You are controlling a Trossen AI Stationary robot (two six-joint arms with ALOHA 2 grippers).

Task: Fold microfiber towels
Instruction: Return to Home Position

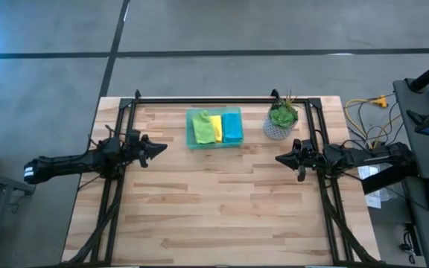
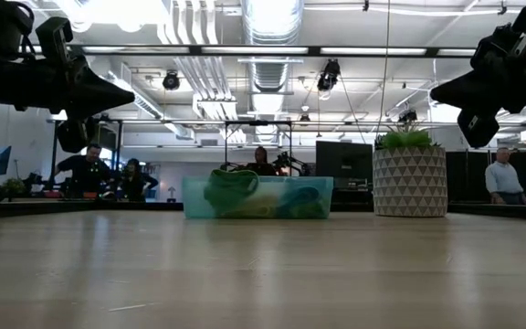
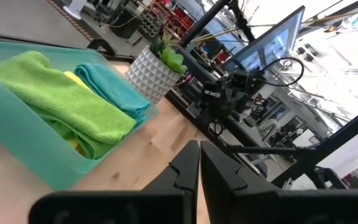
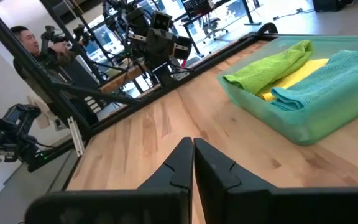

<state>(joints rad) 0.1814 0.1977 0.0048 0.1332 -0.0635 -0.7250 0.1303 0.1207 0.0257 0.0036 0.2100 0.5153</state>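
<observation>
Both arms drawn back at home; towels look done.
Left gripper (image 1: pixel 160 147) and right gripper (image 1: pixel 279 158) hang pinched closed and empty. Between them the folded microfiber towels (image 1: pixel 216 127) fill the tray (image 1: pixel 213 146).

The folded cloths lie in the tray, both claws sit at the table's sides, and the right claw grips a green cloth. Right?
No: the right gripper grips nothing; the right wrist view shows its fingers shut and empty. The cloths do lie in the tray, and both it and the left gripper sit at the table's sides.
</observation>
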